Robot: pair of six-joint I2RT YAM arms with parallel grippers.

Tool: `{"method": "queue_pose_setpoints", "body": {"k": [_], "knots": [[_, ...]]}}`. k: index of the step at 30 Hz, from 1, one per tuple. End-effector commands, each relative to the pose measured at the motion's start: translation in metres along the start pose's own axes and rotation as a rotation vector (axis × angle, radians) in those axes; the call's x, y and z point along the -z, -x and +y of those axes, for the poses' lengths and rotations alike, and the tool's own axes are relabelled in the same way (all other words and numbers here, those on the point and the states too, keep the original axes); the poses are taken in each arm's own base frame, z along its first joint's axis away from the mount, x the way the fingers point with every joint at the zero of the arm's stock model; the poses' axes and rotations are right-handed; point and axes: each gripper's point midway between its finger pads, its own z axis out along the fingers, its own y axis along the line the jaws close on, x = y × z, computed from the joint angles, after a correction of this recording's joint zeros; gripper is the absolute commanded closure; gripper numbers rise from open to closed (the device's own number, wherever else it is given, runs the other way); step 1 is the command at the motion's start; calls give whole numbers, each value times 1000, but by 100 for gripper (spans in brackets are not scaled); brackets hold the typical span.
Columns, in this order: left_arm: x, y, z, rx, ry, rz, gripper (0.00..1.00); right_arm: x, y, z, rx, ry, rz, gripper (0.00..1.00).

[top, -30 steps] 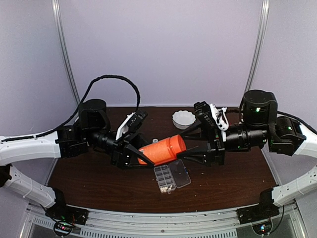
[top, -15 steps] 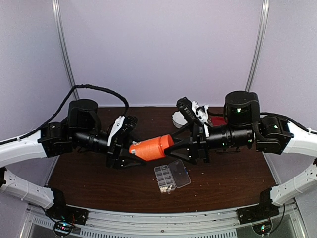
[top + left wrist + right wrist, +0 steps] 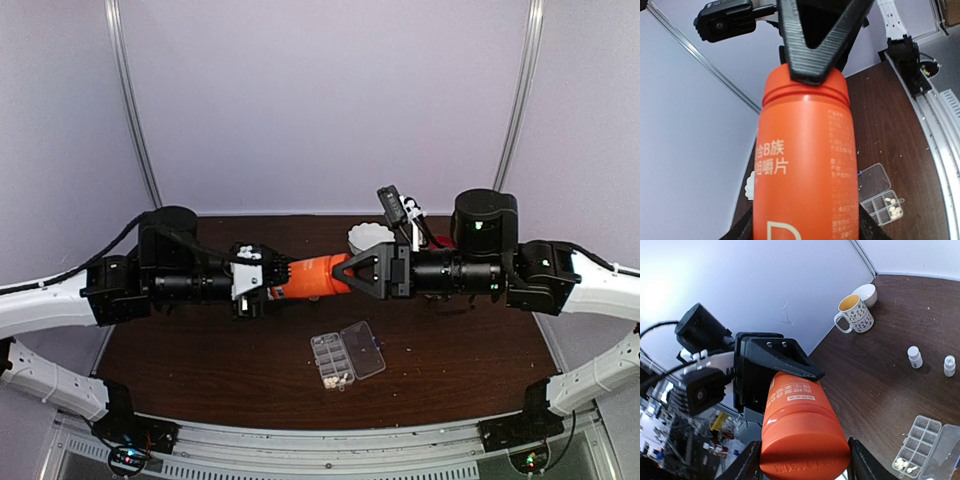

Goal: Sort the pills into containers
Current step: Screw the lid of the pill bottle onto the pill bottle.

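Observation:
The orange bottle [image 3: 312,277] hangs level above the table between both grippers. My left gripper [image 3: 262,282] is shut on its body [image 3: 805,165]. My right gripper [image 3: 362,272] is shut on its cap end [image 3: 805,440]. The clear organiser box [image 3: 347,358] lies on the table in front, lid open to the right. Cream-white pills [image 3: 333,378] sit in its near cells; they also show in the left wrist view [image 3: 894,209] and the right wrist view [image 3: 905,465]. The other cells look empty.
A white scalloped bowl [image 3: 372,238] stands at the back. In the right wrist view a patterned mug [image 3: 852,312], the bowl [image 3: 865,292] and two tiny white bottles [image 3: 914,356] [image 3: 949,365] stand on the brown table [image 3: 200,360].
The orange bottle has been turned level. My right gripper has stayed closed on its cap end; my left arm drew back to the left.

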Motion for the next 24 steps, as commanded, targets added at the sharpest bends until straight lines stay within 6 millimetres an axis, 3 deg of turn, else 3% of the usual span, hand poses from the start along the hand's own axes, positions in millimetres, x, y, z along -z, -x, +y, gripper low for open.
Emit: {"method": "queue_pose_setpoints", "body": {"k": [1, 8, 14, 16, 18, 21, 24], "knots": [[3, 15, 64, -266, 353, 17, 100, -10, -41, -25, -331, -6, 98, 71], [-10, 4, 64, -433, 396, 87, 100, -12, -36, -16, -471, 68, 101, 67], [-18, 0, 49, -378, 309, 69, 100, -3, -32, -30, -425, 31, 87, 30], [-20, -4, 44, -331, 275, 66, 100, 6, -24, -34, -334, 23, 46, 15], [-22, -11, 40, -277, 253, 78, 100, 19, -20, -49, -213, -63, 4, 4], [-21, -21, 31, -222, 234, 71, 100, 39, -16, -62, -28, -151, -18, 0], [-15, -17, 24, -164, 217, 29, 100, 54, -14, -66, 146, -188, -36, 0]]}}
